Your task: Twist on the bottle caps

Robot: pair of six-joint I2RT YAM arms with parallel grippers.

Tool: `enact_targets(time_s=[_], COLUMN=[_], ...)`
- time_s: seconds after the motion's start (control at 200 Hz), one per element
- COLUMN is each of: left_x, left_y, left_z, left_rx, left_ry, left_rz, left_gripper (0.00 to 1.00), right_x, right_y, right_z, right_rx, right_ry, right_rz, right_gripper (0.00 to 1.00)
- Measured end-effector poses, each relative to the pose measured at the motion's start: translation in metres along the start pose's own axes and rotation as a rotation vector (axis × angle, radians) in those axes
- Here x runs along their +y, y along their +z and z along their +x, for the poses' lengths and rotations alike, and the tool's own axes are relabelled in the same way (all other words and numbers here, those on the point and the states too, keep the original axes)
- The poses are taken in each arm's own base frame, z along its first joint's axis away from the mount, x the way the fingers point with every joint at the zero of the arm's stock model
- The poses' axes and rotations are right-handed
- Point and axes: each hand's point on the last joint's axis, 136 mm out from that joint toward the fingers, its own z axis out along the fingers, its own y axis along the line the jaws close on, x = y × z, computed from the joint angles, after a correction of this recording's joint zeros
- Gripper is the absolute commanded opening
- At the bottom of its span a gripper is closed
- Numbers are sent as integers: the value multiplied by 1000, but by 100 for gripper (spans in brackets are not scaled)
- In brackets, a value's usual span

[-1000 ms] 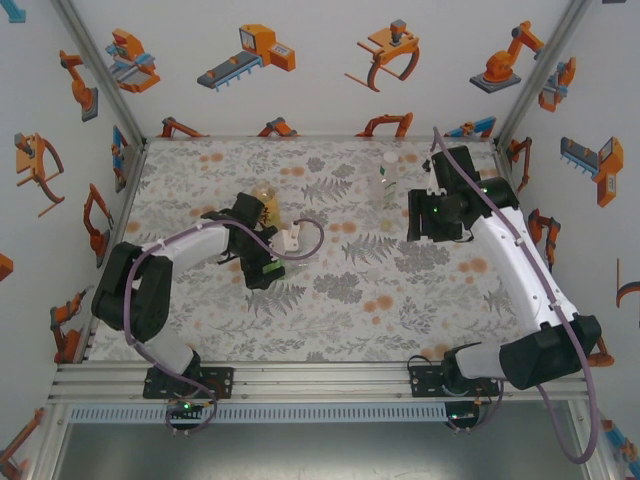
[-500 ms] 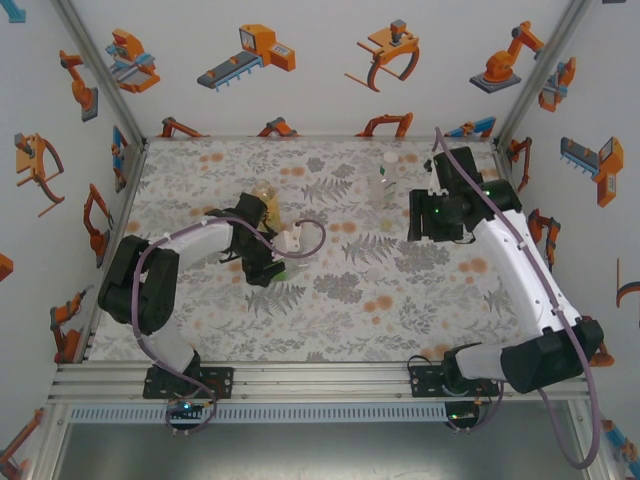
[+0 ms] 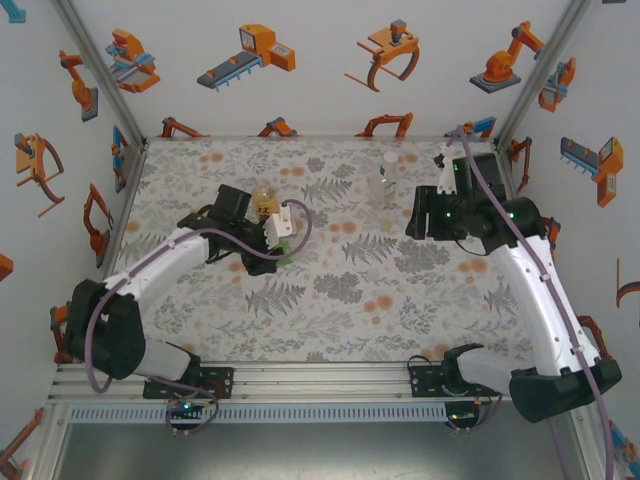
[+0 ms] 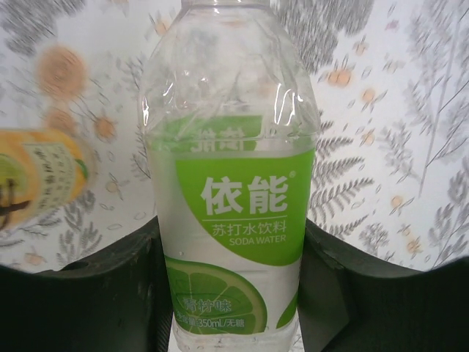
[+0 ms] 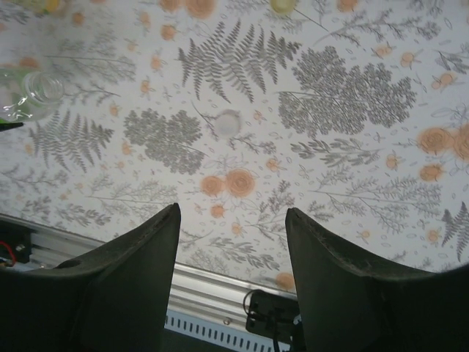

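Left pincer (image 4: 229, 246) clamped on the green-labelled bottle (image 4: 233, 183).
Right pincer (image 5: 232, 214), right of centre, gapes empty above the table (image 5: 352, 169).

Fern-printed table (image 3: 340, 300) carries clear bottle (image 3: 382, 186), amber bottle (image 3: 264, 198), pale cap (image 5: 229, 123).

Bright even light, soft shadows; left wrist bkgd blurred, glare on bottle (image 4: 233, 220).

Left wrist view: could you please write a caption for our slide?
Left gripper shut on the green-labelled bottle, with the amber bottle blurred at left.
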Motion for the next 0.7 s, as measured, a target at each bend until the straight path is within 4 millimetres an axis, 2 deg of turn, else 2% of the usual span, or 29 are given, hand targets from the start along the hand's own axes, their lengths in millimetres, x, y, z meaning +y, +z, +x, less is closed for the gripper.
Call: enact_targets(time_s=[0.23, 0.426, 0.586, 0.701], left_x=[-6, -15, -25, -34], left_y=[-47, -97, -134, -149], left_z=[-61, -116, -151, -168], left_rx=[-265, -524, -728, -838], left_ry=[-31, -45, -66, -86], left_rz=[-58, -76, -65, -31], left_gripper=[43, 43, 42, 41], right_x=[27, 59, 90, 111], right_y=[-14, -24, -45, -67], right_z=[-6, -17, -34, -47], right_rx=[-134, -253, -380, -492], right_ry=[-14, -38, -64, -99], right_rz=[-172, -380, -588, -737], right_gripper=[56, 56, 57, 65])
